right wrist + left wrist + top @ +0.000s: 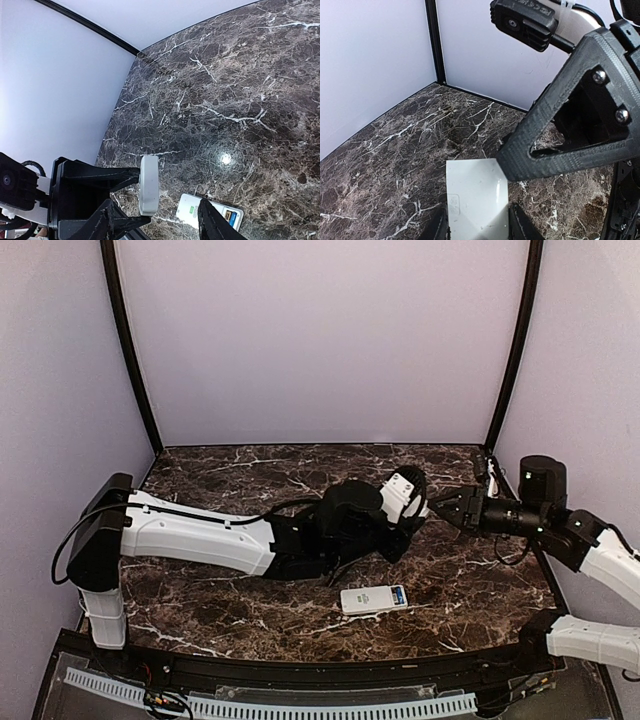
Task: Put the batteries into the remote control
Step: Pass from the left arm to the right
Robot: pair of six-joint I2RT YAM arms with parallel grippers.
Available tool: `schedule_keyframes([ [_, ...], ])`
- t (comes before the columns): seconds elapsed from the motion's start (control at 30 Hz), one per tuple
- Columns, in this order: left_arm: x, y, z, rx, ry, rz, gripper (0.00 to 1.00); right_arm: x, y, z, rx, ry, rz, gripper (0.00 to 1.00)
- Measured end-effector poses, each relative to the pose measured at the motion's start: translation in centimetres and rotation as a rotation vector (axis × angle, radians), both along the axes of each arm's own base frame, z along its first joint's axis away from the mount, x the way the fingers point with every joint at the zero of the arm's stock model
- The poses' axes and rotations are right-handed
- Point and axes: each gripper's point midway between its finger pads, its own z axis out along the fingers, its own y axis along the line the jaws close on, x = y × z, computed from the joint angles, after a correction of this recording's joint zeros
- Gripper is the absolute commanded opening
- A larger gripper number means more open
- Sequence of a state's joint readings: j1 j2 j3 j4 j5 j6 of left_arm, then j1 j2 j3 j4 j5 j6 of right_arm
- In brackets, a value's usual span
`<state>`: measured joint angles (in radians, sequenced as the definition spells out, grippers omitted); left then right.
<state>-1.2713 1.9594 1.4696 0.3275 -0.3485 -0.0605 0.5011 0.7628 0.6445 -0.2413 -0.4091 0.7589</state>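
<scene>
Top cam: my left gripper [398, 502] is clamped on a plain white cover piece [403, 488], holding it over the middle of the marble table [220, 590]. The right gripper [443, 506] points at it from the right, just beside it. The remote control [373, 599] lies flat near the front edge, well apart from both grippers. There's a blue patch at its right end that looks like the batteries [398, 595].

Left wrist cam: the cover is pinched between my left fingers. One black right finger overlaps its upper right corner, but I can't tell if it's touching.

Right wrist cam: the cover shows edge-on between the right fingers. The jaws are spread with a gap on either side, so they're gripping nothing. The remote lies on the marble beyond.
</scene>
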Motion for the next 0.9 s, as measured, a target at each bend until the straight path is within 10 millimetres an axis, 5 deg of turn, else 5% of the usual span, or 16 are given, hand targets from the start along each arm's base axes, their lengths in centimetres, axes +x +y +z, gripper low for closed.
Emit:
schedule_keyframes([
  [0.9, 0.0, -0.4, 1.0, -0.057, -0.004, -0.020, 0.24, 0.9, 1.8, -0.6, 0.114, 0.040, 0.033, 0.32],
])
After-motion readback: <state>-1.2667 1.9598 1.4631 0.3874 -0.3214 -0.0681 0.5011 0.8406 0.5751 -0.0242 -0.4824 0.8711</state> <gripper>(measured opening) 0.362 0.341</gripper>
